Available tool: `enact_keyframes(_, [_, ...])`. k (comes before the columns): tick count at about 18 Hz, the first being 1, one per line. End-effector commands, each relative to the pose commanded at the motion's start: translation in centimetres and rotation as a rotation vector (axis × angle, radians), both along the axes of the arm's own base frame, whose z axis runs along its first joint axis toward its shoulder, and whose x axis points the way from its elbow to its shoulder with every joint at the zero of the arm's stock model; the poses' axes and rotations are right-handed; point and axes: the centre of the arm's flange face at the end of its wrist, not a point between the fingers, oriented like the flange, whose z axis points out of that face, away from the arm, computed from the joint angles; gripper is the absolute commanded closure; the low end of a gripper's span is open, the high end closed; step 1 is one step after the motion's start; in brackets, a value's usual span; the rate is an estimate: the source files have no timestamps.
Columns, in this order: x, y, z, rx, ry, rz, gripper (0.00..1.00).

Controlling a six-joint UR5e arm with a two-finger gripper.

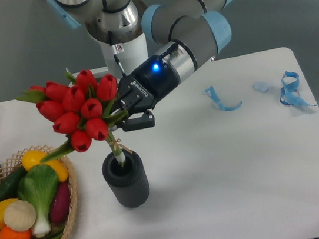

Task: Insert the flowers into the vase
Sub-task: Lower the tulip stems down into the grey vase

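The flowers [78, 110] lean left above the vase [125, 178], their stem ends just inside its round mouth. Your gripper [123, 109] is clamped on the bunch just below the blooms. The vase stands upright on the worktop [243, 167], near a wicker basket [67, 224] of vegetables.

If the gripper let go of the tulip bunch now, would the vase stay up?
Possibly not. The flowers look top-heavy: the wide red head leans left of the vase, with only thin stem ends in its mouth. The vase is small and narrow, so it may tip. The gripper holds the bunch.
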Motion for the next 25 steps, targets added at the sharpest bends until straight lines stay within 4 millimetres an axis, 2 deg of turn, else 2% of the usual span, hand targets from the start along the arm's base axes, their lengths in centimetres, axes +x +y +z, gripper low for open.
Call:
enact_keyframes(2, [0.0, 0.2, -0.7, -0.001, 0.001, -0.003, 0.85])
enact_keyframes(11, [-0.4, 0.8, -7.4, -0.076, -0.040, -0.002, 0.84])
enact_keyframes(18, [-0.4, 0.8, -9.8, -0.097, -0.072, -0.003, 0.84])
enact_keyframes(22, [-0.2, 0.7, -12.4, -0.078, -0.039, -0.009, 0.83])
enact_keyframes(25, [-0.3, 0.7, -13.2, -0.081, -0.040, -0.010, 0.80])
